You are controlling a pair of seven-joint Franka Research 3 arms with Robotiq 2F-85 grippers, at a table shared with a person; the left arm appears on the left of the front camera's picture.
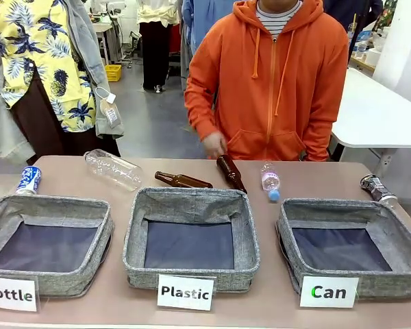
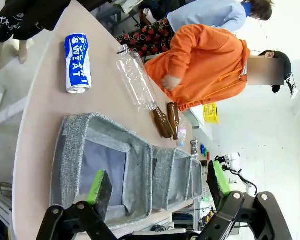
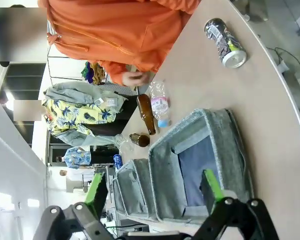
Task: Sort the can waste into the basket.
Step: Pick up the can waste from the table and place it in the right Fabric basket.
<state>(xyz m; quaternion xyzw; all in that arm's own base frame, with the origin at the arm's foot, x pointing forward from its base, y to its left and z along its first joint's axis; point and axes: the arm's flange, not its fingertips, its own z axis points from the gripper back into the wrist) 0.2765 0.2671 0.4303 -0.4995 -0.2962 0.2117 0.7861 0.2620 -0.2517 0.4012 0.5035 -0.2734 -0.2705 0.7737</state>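
You have both pincers spread wide with nothing between the pads: both are held up above the table's height, out of the front view. The blue can (image 1: 29, 179) lies on its side on the table (image 1: 274, 301) at the far left, just behind the "Bottle" basket. The black can (image 1: 375, 188) lies at the far right, near the back corner of the "Can" basket. The person's hand (image 1: 214, 144) rests by a brown bottle (image 1: 231, 171).
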